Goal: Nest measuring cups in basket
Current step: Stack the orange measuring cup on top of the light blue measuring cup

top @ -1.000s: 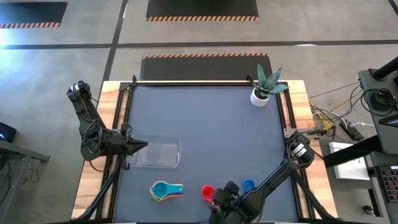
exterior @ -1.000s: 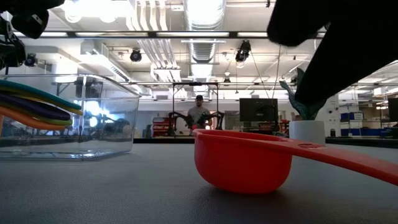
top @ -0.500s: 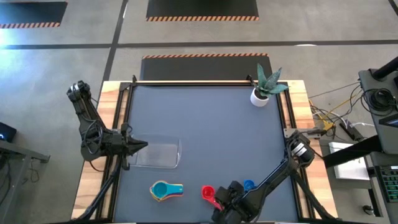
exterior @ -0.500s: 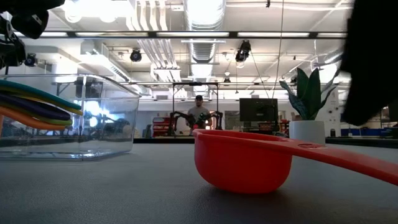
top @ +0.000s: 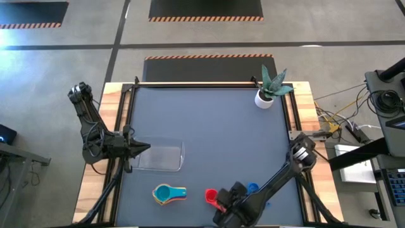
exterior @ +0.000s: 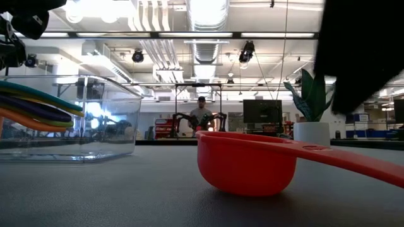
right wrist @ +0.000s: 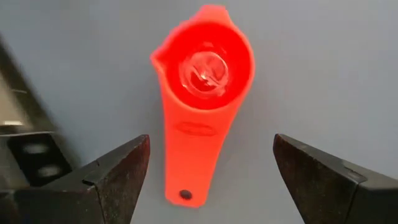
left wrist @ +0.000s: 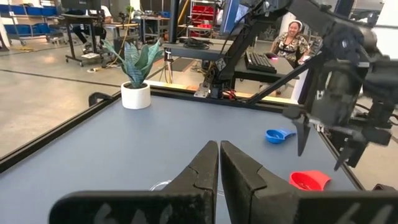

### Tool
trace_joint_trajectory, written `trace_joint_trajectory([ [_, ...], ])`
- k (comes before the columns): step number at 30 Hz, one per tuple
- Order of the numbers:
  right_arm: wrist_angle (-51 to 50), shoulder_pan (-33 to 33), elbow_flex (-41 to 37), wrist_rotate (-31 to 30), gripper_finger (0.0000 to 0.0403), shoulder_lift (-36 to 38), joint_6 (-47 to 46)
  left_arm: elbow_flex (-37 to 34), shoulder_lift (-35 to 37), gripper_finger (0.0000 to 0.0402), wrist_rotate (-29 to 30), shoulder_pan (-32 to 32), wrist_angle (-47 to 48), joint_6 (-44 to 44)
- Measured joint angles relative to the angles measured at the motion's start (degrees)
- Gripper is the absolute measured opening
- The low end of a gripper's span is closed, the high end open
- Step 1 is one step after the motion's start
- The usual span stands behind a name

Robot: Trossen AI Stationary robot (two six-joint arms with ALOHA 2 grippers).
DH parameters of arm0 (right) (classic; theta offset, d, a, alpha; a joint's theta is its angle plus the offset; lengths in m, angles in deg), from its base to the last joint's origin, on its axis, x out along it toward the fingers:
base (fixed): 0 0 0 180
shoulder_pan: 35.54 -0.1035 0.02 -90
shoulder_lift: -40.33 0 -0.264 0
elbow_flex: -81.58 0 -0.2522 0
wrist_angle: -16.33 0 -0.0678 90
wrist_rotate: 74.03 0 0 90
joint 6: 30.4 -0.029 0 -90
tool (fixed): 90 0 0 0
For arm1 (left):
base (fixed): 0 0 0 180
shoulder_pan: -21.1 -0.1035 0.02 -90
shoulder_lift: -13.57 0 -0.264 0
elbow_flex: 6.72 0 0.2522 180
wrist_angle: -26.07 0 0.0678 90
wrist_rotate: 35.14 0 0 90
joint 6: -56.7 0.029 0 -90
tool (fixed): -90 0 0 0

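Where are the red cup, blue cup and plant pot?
red cup point(right wrist: 208, 68), right wrist view, middle of its bowl
blue cup point(left wrist: 274, 135), left wrist view, its bowl
plant pot point(top: 264, 99), high view, white pot's rim

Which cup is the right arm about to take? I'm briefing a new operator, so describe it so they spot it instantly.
Look at the near edge of the dark grey table, where the right gripper hangs open. Directly beneath it lies the red plastic measuring cup with a flat handle, alone on the mat. The small blue measuring cup lies apart on one side, the nested stack of cups topped by cyan on the other.
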Motion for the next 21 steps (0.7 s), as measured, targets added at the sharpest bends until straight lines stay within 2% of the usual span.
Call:
trace_joint_trajectory([
  [17, -0.8, 0.5, 0.9, -0.5, 0.0326, -6.9, 1.1, 0.0, -0.6, 0.0000, 0.5, 0.0, 0.0, 0.0],
  [21, -1.7, 0.5, 0.9, 0.2, 0.0297, -7.2, 2.1, 0.0, -0.6, 0.0000, 0.5, 0.0, 0.0, 0.1],
])
